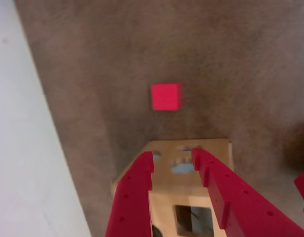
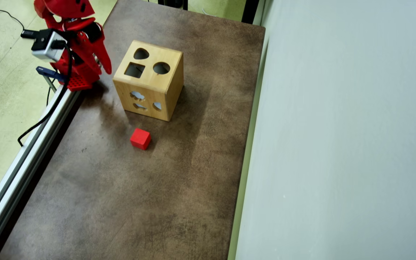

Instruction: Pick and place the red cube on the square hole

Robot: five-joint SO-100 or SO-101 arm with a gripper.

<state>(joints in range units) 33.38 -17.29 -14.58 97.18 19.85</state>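
The red cube (image 2: 140, 138) lies alone on the brown tabletop, a short way in front of the wooden box (image 2: 173, 86). In the wrist view the cube (image 1: 165, 97) shows beyond the box (image 1: 176, 185). The square hole (image 2: 134, 70) is a dark cutout in the box's top face, beside a round cutout (image 2: 161, 68) and a teardrop cutout (image 2: 141, 54). My gripper (image 2: 103, 66) hovers at the box's left side, far from the cube. In the wrist view the gripper (image 1: 172, 155) is open over the box top with nothing between its fingers, and the square hole (image 1: 194, 219) shows between them.
A pale wall panel (image 2: 338, 144) runs along the table's right side and appears on the left in the wrist view (image 1: 23, 163). An aluminium rail (image 2: 24, 159) and a black cable (image 2: 38, 124) border the left edge. The brown tabletop (image 2: 121, 202) stretches past the cube.
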